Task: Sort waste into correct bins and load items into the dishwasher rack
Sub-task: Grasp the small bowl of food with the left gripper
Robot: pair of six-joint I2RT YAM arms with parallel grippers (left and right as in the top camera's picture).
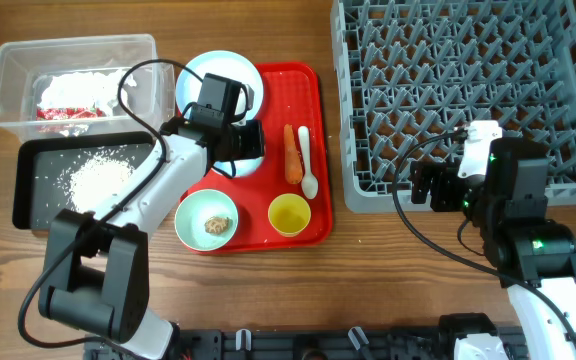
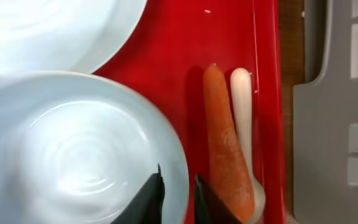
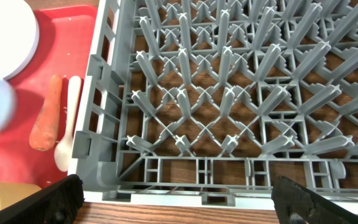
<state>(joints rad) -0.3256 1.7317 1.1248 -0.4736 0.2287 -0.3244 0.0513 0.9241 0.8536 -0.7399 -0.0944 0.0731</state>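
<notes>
My left gripper (image 1: 240,140) is slightly open above the rim of the light blue bowl (image 1: 252,165) on the red serving tray; in the left wrist view one finger is on each side of the rim, above the bowl (image 2: 73,149). The pale plate (image 1: 238,68) lies just behind it. The orange carrot piece (image 1: 292,153) and the white spoon (image 1: 306,160) lie side by side to its right. The pale green bowl (image 1: 200,214) holds the brownish lump (image 1: 215,226). The yellow cup (image 1: 289,214) stands beside it. My right gripper (image 1: 423,186) is open and empty at the front left corner of the grey dishwasher rack (image 1: 458,90).
The clear tub (image 1: 8,70) at the back left holds the red-and-white wrapper (image 1: 68,100). The black tray (image 1: 26,180) in front of it holds white rice (image 1: 98,180). The red serving tray (image 1: 320,120) sits between the bins and the rack.
</notes>
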